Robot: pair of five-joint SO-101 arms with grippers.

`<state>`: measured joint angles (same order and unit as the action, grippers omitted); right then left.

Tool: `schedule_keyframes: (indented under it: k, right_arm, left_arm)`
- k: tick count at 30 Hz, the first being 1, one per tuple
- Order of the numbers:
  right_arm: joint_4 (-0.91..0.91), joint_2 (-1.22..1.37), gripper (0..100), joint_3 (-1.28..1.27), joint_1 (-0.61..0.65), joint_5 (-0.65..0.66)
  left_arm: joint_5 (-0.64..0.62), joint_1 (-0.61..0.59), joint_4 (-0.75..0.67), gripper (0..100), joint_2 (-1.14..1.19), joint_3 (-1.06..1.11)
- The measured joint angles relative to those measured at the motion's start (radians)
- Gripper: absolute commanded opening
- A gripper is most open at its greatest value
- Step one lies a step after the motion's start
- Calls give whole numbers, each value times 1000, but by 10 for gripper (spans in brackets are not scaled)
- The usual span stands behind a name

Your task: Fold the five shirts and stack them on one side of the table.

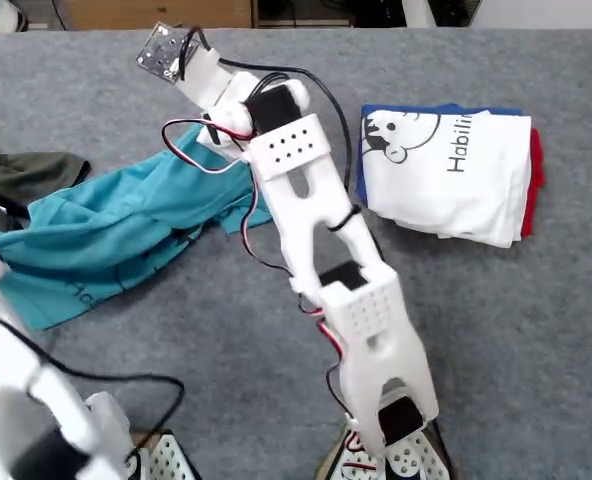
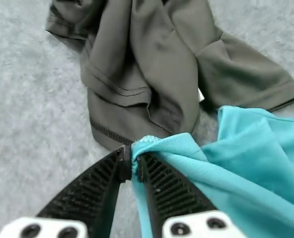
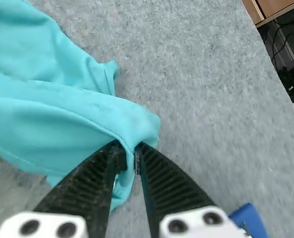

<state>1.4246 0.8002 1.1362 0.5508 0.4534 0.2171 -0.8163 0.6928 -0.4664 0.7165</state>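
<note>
Both grippers clamp the teal shirt (image 1: 126, 225), one at each end, which I take as a way to draw it out flat before a fold. The left gripper (image 2: 131, 161) has its fingers closed narrowly on a hemmed corner. The right gripper (image 3: 128, 151) pinches a bunched edge of the same cloth between fingers that nearly touch. In the high view the shirt lies at centre left on the grey table (image 1: 536, 330). Its long axis runs diagonally from the lower left edge toward the upper centre, where the right arm reaches over it, and it looks rumpled rather than spread. The olive shirt (image 2: 152, 64) lies crumpled at the left edge, just beside the corner the left gripper holds. The stack (image 1: 456, 170) sits at upper right, white on top with blue and red edges beneath, so I judge two shirts remain.
</note>
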Motion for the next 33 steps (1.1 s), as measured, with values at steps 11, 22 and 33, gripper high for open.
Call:
schedule_keyframes:
  k: [11, 22, 33]
  right_arm:
    - [-44, 281, 371, 318, -8, -124]
    - [180, 301, 125, 486, -64, -135]
    - [230, 370, 134, 486, -92, -143]
  left_arm:
    - [0, 0, 0, 19, 275, -224]
    - [0, -43, 0, 19, 285, -227]
    - [0, -52, 3, 19, 285, -227]
